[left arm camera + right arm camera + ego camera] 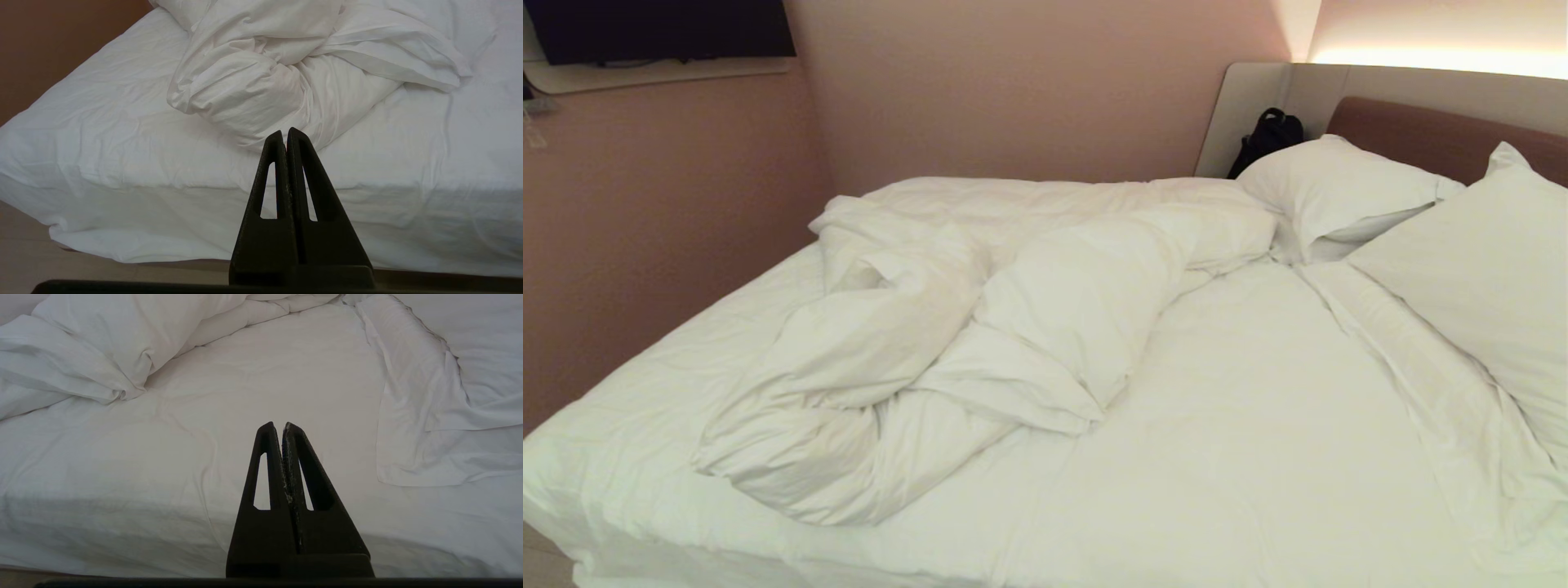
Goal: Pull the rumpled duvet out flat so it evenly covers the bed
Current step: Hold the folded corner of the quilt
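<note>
Duvet (980, 327) bunched centre-left of head frame on bed (1258, 457), nearer left gripper (286, 132) than right gripper (278, 426); both fingers clenched, empty.

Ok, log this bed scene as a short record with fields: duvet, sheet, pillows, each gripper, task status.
duvet: duvet bunched in a rumpled heap on the half of the bed toward the head view's left
sheet: fitted sheet bare over the near and middle mattress
pillows: two pillows at the brown headboard
other: black bag beside the headboard
left gripper: left gripper shut, empty, off the bed's edge, pointing at the heap
right gripper: right gripper shut, empty, pointing at bare sheet
task status: not yet begun
</note>
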Robot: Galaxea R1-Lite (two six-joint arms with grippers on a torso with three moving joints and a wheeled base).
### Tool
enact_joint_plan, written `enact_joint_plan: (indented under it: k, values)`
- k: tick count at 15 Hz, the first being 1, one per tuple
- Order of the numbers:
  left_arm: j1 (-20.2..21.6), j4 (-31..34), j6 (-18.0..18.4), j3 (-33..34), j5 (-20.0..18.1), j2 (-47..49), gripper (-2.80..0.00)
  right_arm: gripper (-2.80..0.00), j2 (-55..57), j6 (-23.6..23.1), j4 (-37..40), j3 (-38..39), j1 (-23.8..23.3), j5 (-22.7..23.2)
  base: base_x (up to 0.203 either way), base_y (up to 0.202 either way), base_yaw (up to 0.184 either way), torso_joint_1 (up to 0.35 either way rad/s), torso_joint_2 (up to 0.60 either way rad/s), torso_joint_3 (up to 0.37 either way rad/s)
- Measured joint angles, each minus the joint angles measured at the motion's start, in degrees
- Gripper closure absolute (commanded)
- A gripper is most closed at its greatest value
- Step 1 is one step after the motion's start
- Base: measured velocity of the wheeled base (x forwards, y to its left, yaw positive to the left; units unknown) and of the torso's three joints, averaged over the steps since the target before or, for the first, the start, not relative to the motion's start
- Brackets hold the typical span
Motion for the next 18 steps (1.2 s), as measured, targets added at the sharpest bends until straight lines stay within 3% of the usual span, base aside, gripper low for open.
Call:
enact_joint_plan:
  k: [18]
  values:
    - [0.00, 0.02, 0.09, 0.00, -0.08, 0.00, 0.00, 0.00, 0.00, 0.00, -0.02, 0.00, 0.00, 0.02, 0.000, 0.000, 0.000, 0.000, 0.00, 0.000]
